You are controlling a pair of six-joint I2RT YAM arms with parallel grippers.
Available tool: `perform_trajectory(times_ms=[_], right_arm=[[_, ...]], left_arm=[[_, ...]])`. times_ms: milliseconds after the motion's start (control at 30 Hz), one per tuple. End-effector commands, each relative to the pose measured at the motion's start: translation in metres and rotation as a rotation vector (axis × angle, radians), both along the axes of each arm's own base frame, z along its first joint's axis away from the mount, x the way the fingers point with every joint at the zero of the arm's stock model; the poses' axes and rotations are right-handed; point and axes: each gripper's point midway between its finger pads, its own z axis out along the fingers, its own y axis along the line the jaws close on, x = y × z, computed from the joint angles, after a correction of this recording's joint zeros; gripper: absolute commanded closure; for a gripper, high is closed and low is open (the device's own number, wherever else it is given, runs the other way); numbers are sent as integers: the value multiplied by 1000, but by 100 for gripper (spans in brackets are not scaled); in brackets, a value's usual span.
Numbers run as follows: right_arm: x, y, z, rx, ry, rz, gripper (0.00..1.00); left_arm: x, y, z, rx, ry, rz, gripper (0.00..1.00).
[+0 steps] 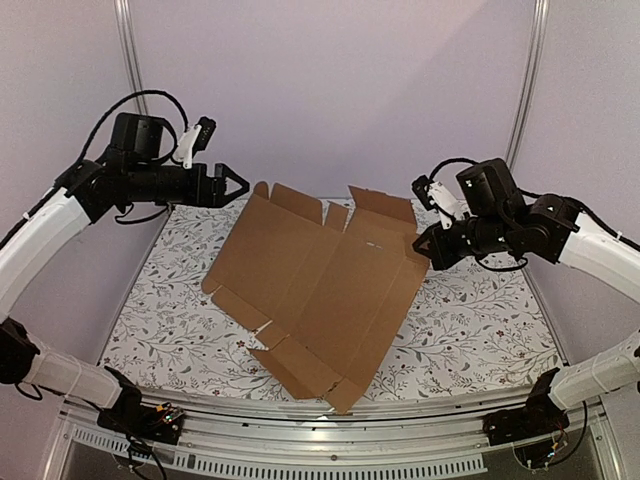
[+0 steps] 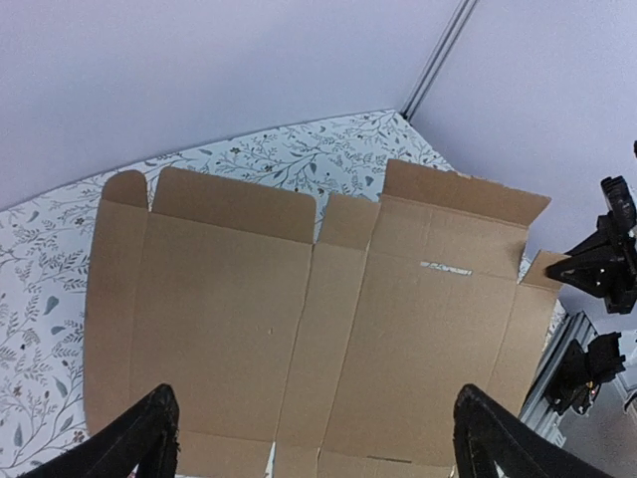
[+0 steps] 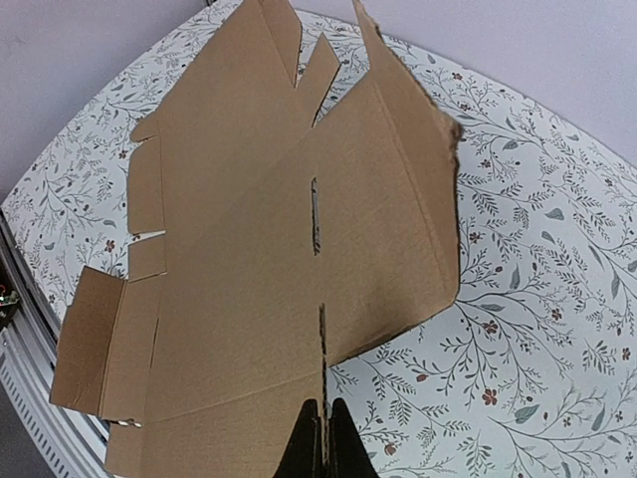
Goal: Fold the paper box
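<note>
The paper box [image 1: 320, 280] is a large flat sheet of brown corrugated cardboard with flaps, creases and slots, lying on the floral tablecloth with its right side lifted. My left gripper [image 1: 238, 185] is open and empty, held in the air over the sheet's far left corner. In the left wrist view its fingertips [image 2: 157, 403] stand wide apart above the sheet [image 2: 328, 299]. My right gripper [image 1: 427, 248] is shut on the sheet's right edge flap. In the right wrist view the gripper [image 3: 321, 438] pinches the thin cardboard edge [image 3: 279, 249] between its jaws.
The floral tablecloth [image 1: 480, 320] covers the table. An aluminium rail [image 1: 330, 425] runs along the near edge by the arm bases. Metal posts [image 1: 527, 90] stand at the back corners against lilac walls. The right arm shows in the left wrist view [image 2: 602, 264].
</note>
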Motion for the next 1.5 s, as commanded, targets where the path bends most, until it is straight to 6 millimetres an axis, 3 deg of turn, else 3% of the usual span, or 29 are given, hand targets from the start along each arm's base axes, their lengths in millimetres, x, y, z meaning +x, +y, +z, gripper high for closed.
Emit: perform_trajectory(times_ms=[0,300,567,1000,1467], right_arm=[[4,-2,5,-108,-33,39,100],[2,8,20,-114,-42,111,100],[-11,14,30,-88,-25,193,100],[-24,18,41,-78,-73,302,100],[-25,20,46,-76,-110,327,100]], left_arm=[[-1,-35,33,-8,-128,-213,4],[6,-65,49,114,-429,-465,1],[4,-104,49,100,-676,-740,1],[26,-178,21,128,-834,-1008,3],[14,-222,-19,131,-775,-1214,17]])
